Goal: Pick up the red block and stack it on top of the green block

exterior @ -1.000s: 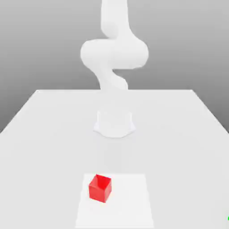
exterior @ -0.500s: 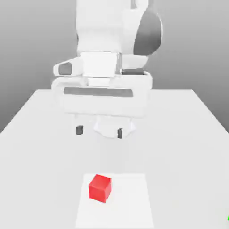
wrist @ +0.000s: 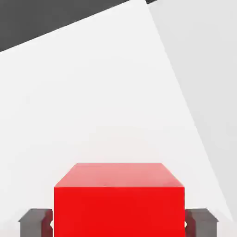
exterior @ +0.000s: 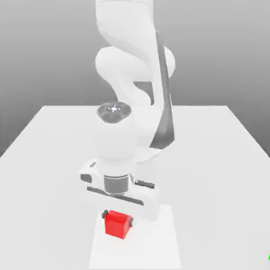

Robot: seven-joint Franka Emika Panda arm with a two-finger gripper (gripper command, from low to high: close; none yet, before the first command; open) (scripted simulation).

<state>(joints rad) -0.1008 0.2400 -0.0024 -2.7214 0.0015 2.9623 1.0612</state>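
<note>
— Since a second ago, what has moved?
— Only the big white robot arm [exterior: 132, 79]: it has swung down from above the flat white table [exterior: 47, 158], and its white two-finger gripper [exterior: 117, 219] now sits over the lighter square patch [exterior: 158, 242].
— And the fingers?
— The grey pads [wrist: 34, 222] press against opposite sides of the small matte bright red cube [exterior: 116, 225], clamping it where it rests on the patch.
— The green block?
— A green sliver [exterior: 269, 257] at the exterior view's right edge, well apart.

text: none legible | labels: none | numbers: none | signs: none
</note>
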